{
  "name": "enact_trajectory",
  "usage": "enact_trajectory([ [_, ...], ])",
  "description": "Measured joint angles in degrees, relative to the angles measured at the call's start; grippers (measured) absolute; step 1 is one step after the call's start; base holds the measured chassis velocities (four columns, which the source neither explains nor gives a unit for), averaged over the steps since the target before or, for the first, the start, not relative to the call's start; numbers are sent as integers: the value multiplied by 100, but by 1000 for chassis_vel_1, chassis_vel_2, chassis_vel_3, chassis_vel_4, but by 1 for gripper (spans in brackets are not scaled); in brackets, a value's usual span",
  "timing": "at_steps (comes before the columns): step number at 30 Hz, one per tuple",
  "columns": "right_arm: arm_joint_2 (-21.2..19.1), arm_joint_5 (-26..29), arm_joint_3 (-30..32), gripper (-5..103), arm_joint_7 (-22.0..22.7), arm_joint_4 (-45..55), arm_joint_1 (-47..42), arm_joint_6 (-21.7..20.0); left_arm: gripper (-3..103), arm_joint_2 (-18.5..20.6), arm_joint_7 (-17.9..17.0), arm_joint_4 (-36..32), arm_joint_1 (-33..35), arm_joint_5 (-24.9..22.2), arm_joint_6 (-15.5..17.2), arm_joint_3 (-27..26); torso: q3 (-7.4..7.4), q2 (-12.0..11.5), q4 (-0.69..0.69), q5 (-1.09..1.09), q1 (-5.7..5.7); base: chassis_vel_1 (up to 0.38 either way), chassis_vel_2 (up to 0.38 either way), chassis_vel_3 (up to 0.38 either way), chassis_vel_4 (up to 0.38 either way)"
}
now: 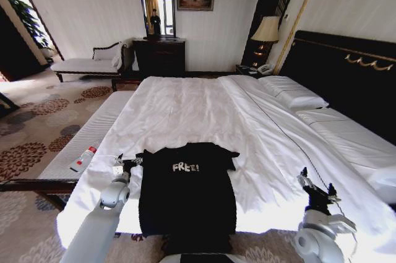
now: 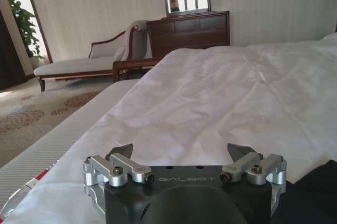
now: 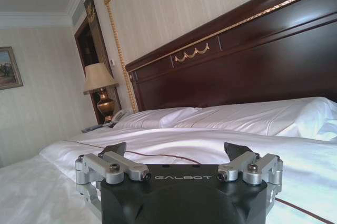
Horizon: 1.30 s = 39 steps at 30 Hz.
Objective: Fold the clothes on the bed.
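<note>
A: So, where is the black T-shirt (image 1: 187, 198)?

B: It lies flat on the near end of the bed (image 1: 204, 108), chest up, white "FREE!" lettering readable. Its lower hem drapes over the mattress edge. In the left wrist view only a dark corner of it peeks in at the edge.

A: And the left tool (image 1: 128, 163)?

B: It hovers just beside the shirt's left sleeve, low over the white sheet. The left wrist view shows its fingers (image 2: 122, 152) spread apart with nothing between them.

A: The right tool (image 1: 315, 184)?

B: It sits well apart from the shirt, over the bedding on the right. Its fingers (image 3: 236, 150) are spread too, empty, facing the pillows (image 3: 158, 117) and dark headboard (image 3: 247, 60).

A: Anything hard to make out?

B: A small white and red object (image 1: 83, 159) rests on the bench (image 1: 86, 136) by the bed; I cannot tell what it is.
</note>
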Motion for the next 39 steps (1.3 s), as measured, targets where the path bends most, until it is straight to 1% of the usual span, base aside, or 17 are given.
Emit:
enact_trajectory([
  [5,60,-28,-25,100,6,30,-43,0,100,127,23,-33,-42,-135,-46,-312,0,0,-1,0,0,0,0,0,0],
  [8,111,-54,-48,100,7,71,-92,0,100,196,85,-146,126,-527,-35,-532,0,0,-1,1,0,0,0,0,0],
  [10,114,-55,-49,100,7,75,-94,0,100,201,103,-167,173,-601,-29,-544,0,0,-1,0,0,0,0,0,0],
  [12,128,-59,-47,100,16,111,-119,2,100,196,259,-356,643,-1057,9,-531,0,0,-2,2,0,0,0,0,0],
  [13,129,-59,-44,100,23,128,-133,2,100,167,386,-372,896,-974,-58,-469,-1,0,-1,1,0,0,0,0,0],
  [14,129,-59,-44,100,23,128,-133,2,100,167,386,-372,896,-974,-58,-469,-1,0,-1,1,0,0,0,0,0],
  [16,127,-59,-34,100,30,148,-147,2,100,131,630,-317,1189,-487,-267,-370,0,1,1,0,0,0,0,0,0],
  [17,117,-56,-19,100,37,170,-162,2,100,83,920,-202,1459,400,-646,-221,0,1,3,0,-1,0,0,0,0],
  [18,113,-55,-14,100,41,179,-165,2,100,62,1026,-179,1558,736,-805,-131,-1,1,1,-1,0,0,0,0,0],
  [19,113,-55,-14,100,41,179,-165,2,100,62,1026,-179,1558,736,-805,-131,-1,1,1,-1,0,0,0,0,0],
  [23,117,-54,-2,100,61,213,-174,0,100,-54,1147,-204,1670,1177,-1015,125,-1,1,-2,1,0,0,0,0,0],
  [27,147,-57,-3,100,64,215,-188,0,100,-143,1108,-188,1574,1261,-1040,223,-1,1,-2,2,0,0,0,0,0],
  [28,161,-59,-4,100,66,212,-194,0,100,-197,1016,-149,1490,1219,-1022,261,0,1,-2,2,0,0,0,0,0],
  [32,175,-62,-3,100,78,183,-202,3,100,-323,774,-49,1262,1034,-840,310,-1,1,-2,1,0,0,0,0,0],
  [36,171,-61,-2,100,90,172,-198,5,100,-388,668,-16,1130,1002,-770,339,0,1,-1,2,0,0,0,0,0],
  [37,169,-61,-2,100,92,169,-194,5,103,-395,655,-16,1112,1001,-766,343,0,1,-1,1,0,0,0,0,0],
  [39,166,-59,-3,100,104,151,-177,6,95,-414,594,-21,1035,984,-754,350,0,1,0,1,0,0,0,0,0],
])
